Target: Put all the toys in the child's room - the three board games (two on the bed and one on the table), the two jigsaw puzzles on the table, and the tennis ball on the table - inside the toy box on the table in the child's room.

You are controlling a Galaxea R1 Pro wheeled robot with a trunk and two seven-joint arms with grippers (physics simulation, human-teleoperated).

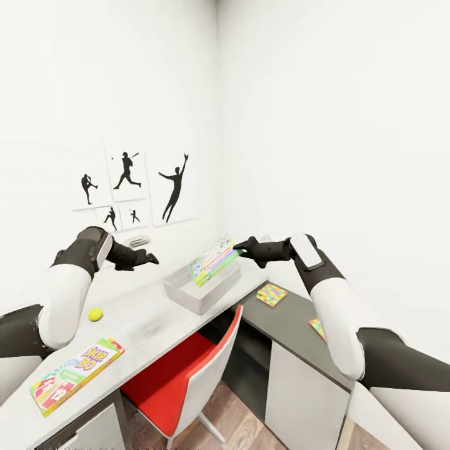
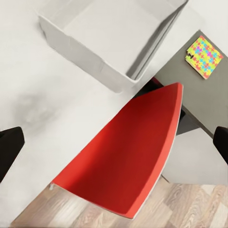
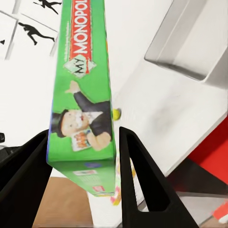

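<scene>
Above the toy box (image 1: 203, 289), near the far end of the light worktop (image 1: 144, 325), a green Monopoly board game (image 1: 214, 259) is held tilted by the right gripper (image 1: 240, 247); in the right wrist view the box (image 3: 85, 95) is seen clamped edge-on between the two dark fingers (image 3: 137, 180). The toy box is seen from the left wrist view (image 2: 114, 42) as a shallow grey tray with a bare floor. The left gripper (image 1: 150, 258) is held over the worktop near the wall, its fingers (image 2: 9, 147) spread wide and holding nothing. A tennis ball (image 1: 95, 314) lies on the worktop towards the wall-side edge, well apart from the toy box. A SKIP-BO board game (image 1: 76, 375) lies flat at the near end of the worktop. On the lower dark side unit (image 1: 294, 325), one jigsaw puzzle (image 1: 272, 294) lies flat near its far end, and a second jigsaw puzzle (image 1: 317, 326) is partly hidden behind the right arm. A red chair (image 1: 181, 375) is tucked against the front edge of the worktop.
</scene>
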